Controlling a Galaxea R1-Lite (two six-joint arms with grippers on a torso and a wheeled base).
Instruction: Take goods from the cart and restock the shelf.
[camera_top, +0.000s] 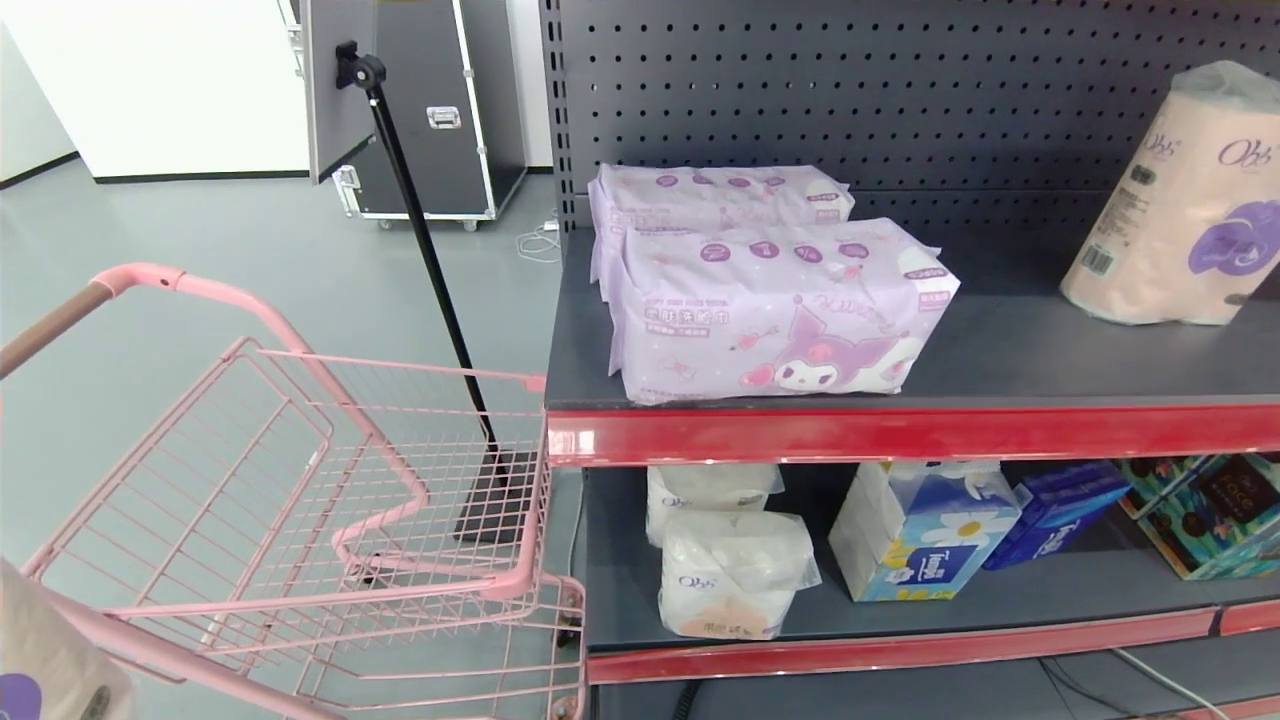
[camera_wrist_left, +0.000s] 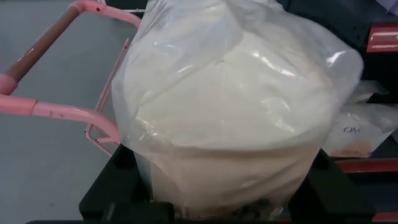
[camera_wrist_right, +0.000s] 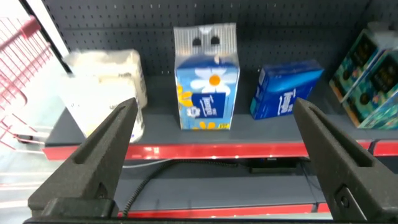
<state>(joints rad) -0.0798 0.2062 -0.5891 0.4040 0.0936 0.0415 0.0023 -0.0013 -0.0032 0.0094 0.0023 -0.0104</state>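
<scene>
Currently held: roll pack (camera_wrist_left: 236, 106) in clear plastic, gripped by left pincer (camera_wrist_left: 217, 202); pack corner seen at the cart's near-left side (camera_top: 40, 665).
Right pincer (camera_wrist_right: 214, 104): fingers spread wide, nothing gripped; kept right of the cart, faced at the lower shelf board.
Cart (camera_top: 150, 272): pink wire; its pink handle tube is seen just behind the held pack (camera_wrist_left: 62, 112).
Shelf (camera_top: 900, 430): red front edge is met by the cart's far-right corner.
Upper board, right of cart: two purple packs (camera_top: 780, 310) laid one behind the other; peach roll bundle (camera_top: 1180, 200) leaned well beyond them.
Lower board, right of cart: white packs (camera_top: 730, 575), daisy tissue pack (camera_wrist_right: 207, 81), blue pack (camera_wrist_right: 286, 90).
</scene>
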